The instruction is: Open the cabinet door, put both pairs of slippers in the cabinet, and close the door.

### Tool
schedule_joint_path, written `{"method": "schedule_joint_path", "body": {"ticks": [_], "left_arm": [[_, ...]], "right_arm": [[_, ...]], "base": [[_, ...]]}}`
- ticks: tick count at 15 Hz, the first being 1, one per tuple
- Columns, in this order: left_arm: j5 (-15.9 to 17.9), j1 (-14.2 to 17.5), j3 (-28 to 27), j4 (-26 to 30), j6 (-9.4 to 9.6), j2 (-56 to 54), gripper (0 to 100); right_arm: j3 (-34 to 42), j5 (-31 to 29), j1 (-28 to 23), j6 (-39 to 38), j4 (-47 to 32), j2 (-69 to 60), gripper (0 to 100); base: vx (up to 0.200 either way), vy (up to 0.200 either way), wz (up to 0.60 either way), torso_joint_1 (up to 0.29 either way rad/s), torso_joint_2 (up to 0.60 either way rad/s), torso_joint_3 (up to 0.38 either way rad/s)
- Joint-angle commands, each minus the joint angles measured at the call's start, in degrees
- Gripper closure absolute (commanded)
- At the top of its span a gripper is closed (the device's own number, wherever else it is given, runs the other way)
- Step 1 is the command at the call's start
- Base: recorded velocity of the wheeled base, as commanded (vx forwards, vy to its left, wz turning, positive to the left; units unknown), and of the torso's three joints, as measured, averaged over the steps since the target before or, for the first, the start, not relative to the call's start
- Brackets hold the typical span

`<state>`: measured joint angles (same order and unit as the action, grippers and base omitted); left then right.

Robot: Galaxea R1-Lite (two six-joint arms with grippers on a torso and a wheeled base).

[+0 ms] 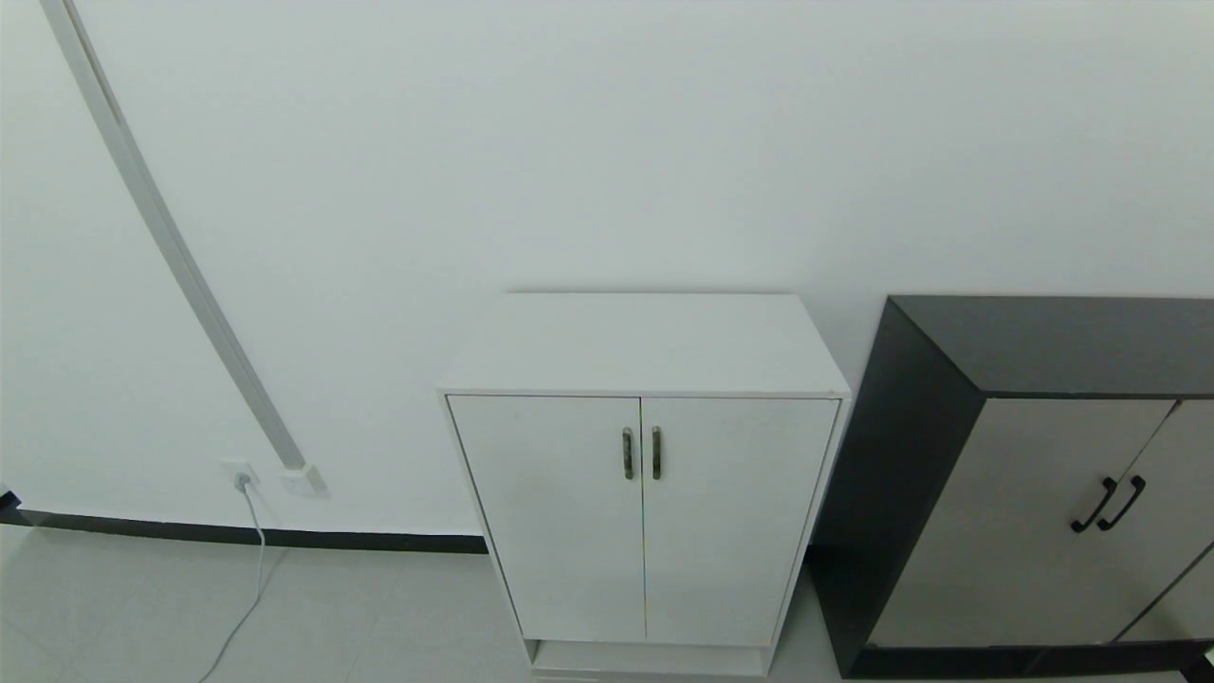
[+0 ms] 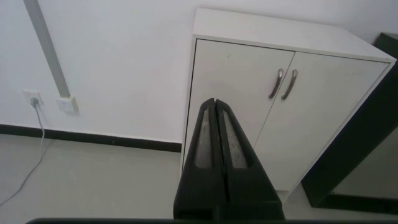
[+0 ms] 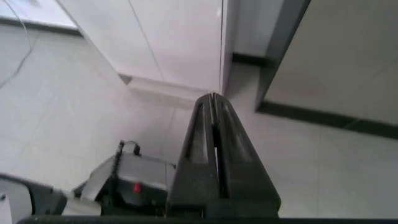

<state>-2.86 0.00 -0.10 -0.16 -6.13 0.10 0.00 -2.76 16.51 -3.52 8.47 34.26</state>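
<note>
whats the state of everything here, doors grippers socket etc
white cabinet: both doors shut
black cabinet: doors shut
left gripper: shut, holding nothing
right gripper: shut, holding nothing
wall socket: cable plugged in

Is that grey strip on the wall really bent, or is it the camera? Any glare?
Head view: the strip bows, likely lens distortion; the white cabinet narrows downward. Left wrist view: the strip runs straight, light even. Right wrist view: soft sheen on the floor.
</note>
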Motion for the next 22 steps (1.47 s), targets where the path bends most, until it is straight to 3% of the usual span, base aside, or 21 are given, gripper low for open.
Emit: {"method": "schedule_joint_path", "body": {"ticks": [1,4,8,17,22], "left_arm": [[0.0,0.0,0.0,0.0,-0.02,0.0,100],[0.0,0.0,0.0,0.0,-0.02,0.0,100],[0.0,0.0,0.0,0.0,-0.02,0.0,100],[0.0,0.0,0.0,0.0,-0.02,0.0,100],[0.0,0.0,0.0,0.0,-0.02,0.0,100]], "right_arm": [[0.0,0.2,0.4,0.2,-2.1,-1.9,100],[0.0,0.6,2.5,0.9,-7.0,-5.3,100],[0.0,0.7,2.1,1.0,-7.4,-7.1,100],[-0.1,0.6,-13.0,1.6,-7.6,-26.4,100],[0.0,0.7,-13.6,1.2,-7.3,-29.7,100]], "base": [[0.0,0.0,0.0,0.0,0.0,0.0],[0.0,0.0,0.0,0.0,0.0,0.0],[0.0,0.0,0.0,0.0,0.0,0.0],[0.0,0.0,0.0,0.0,0.0,0.0],[0.0,0.0,0.0,0.0,0.0,0.0]]}}
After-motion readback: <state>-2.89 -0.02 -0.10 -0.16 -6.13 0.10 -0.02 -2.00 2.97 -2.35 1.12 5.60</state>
